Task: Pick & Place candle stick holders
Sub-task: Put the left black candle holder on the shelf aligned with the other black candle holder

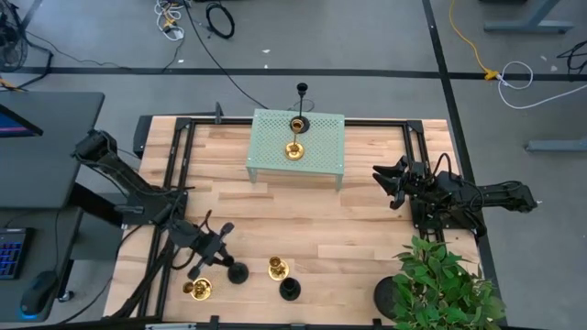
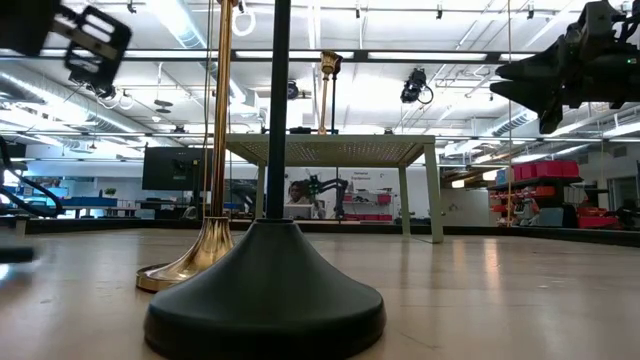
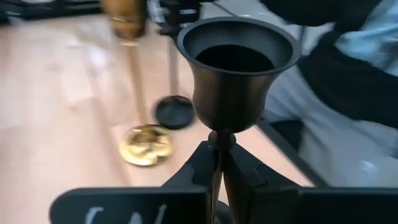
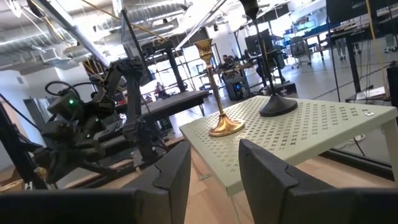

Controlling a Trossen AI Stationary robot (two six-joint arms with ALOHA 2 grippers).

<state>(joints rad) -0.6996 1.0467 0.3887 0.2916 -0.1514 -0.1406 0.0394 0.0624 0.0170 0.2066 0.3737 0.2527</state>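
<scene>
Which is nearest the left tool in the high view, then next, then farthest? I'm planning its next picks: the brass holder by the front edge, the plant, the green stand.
From the left tool:
1. Brass holder, front-left, nearest.
2. Green stand, at the table's back middle.
3. Plant, front-right corner, farthest.

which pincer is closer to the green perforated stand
Right. The right pincer hovers just off the green stand's side, open. The left pincer is farther away at the table's front, shut on a black candlestick holder.

Shiny brass holder (image 1: 276, 269), matt black holder (image 3: 235, 74), and perforated painted-metal stand (image 1: 275, 142) on smooth wood table (image 1: 367, 229).
</scene>
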